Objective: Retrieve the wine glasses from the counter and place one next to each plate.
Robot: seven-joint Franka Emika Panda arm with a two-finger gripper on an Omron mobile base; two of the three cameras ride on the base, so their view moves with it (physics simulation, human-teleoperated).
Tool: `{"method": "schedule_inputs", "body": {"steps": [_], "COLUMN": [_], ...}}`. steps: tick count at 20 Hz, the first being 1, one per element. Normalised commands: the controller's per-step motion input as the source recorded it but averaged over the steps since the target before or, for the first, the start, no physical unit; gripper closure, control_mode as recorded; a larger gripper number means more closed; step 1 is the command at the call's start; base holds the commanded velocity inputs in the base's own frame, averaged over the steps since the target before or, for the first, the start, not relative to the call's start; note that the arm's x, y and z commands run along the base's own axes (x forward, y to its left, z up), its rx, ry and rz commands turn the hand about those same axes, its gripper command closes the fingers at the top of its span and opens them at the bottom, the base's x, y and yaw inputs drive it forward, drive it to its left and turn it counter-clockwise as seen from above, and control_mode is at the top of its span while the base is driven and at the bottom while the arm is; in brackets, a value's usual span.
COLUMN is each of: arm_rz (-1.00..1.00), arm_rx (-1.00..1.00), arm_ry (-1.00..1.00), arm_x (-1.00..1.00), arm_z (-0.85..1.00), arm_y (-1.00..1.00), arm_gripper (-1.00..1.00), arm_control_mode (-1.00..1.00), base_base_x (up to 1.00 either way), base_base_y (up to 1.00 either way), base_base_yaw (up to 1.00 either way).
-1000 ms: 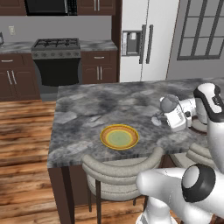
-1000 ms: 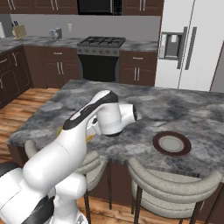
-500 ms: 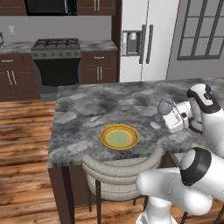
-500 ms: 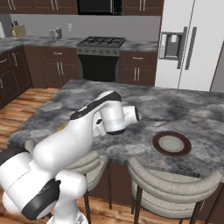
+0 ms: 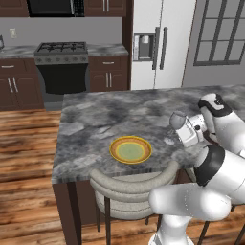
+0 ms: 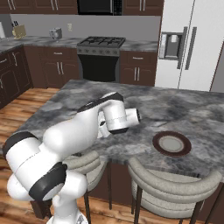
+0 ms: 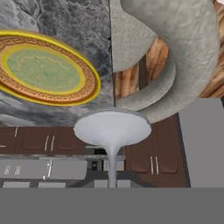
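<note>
Clear glass catches the eye from the left base view: the wine glass hangs at the tip of the end effector, above the grey marbled table and well to the right of the yellow plate, apparently tipped rather than upright. To do this step well I would bring it upright first, then lower it slowly until the round foot sits flat on the stone just beside the yellow plate, not on its rim, and only then let go. From the right base view, the white arm's bulk hides the glass, while the brown-rimmed plate lies far from the yellow plate, with no glass next to it, so a second trip looks due. Through the hand view the end effector is clenched on the thin stem; the foot is a pale disc just beyond the yellow plate, near the grey padded chair.
</note>
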Motion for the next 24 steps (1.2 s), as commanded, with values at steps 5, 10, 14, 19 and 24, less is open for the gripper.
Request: {"method": "schedule_inputs", "body": {"steps": [5, 10, 14, 19, 24], "arm_rz": [0.00, 0.00, 0.00, 0.00, 0.00], "arm_rx": [-0.03, -0.02, 0.00, 0.00, 0.00], "arm_ry": [0.01, 0.00, 0.00, 0.00, 0.00], "arm_x": [0.10, 0.09, 0.18, 0.23, 0.27], "arm_z": [-0.23, -0.29, -0.31, -0.30, -0.25], "arm_y": [0.00, -0.04, -0.04, -0.07, -0.11], "arm_gripper": [1.00, 1.00, 1.00, 1.00, 1.00], "arm_control_mode": [-1.00, -1.00, -1.00, -1.00, -1.00], "base_base_x": [0.00, 0.00, 0.00, 0.00, 0.00], "base_base_y": [0.00, 0.00, 0.00, 0.00, 0.00], "base_base_yaw": [0.00, 0.00, 0.00, 0.00, 0.00]}}
